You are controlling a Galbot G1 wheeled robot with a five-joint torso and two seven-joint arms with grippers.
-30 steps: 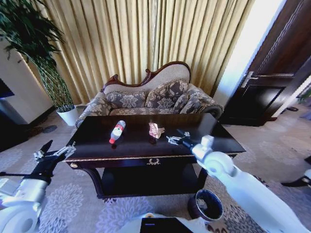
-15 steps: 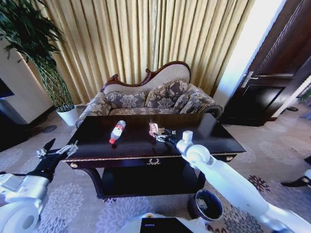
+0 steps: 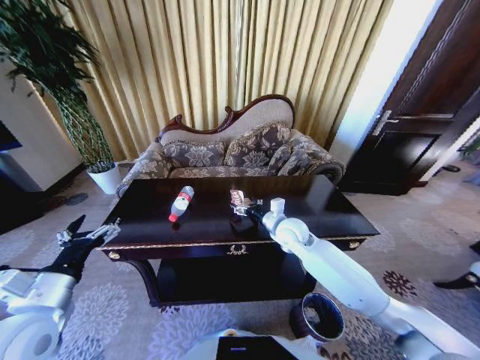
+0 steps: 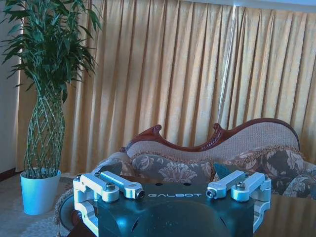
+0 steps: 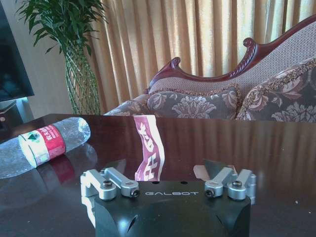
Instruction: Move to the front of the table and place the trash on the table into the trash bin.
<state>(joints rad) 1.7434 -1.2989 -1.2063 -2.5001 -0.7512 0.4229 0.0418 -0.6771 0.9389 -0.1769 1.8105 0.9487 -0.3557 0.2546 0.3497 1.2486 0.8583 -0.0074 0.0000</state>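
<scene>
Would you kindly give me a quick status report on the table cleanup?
Right hand open, at the snack wrapper on the table. Left hand open, off the table's left end. Bottle lying on the tabletop; trash bin on the floor. Nothing in the way.

The table (image 3: pixel 150 225) is set across the middle of the head view, with the sofa (image 3: pixel 232 154) behind it. On the tabletop, the bottle (image 3: pixel 181 202) is placed left of centre and the wrapper (image 3: pixel 238 198) at centre, well apart. The right gripper (image 3: pixel 241 209) is positioned over the tabletop, just beside the wrapper. The trash bin (image 3: pixel 319 316) is found at lower right, before the table. The left gripper (image 3: pixel 88 236) is held at lower left, off the table's left end. The plant pot (image 3: pixel 105 178) is located at far left.
</scene>
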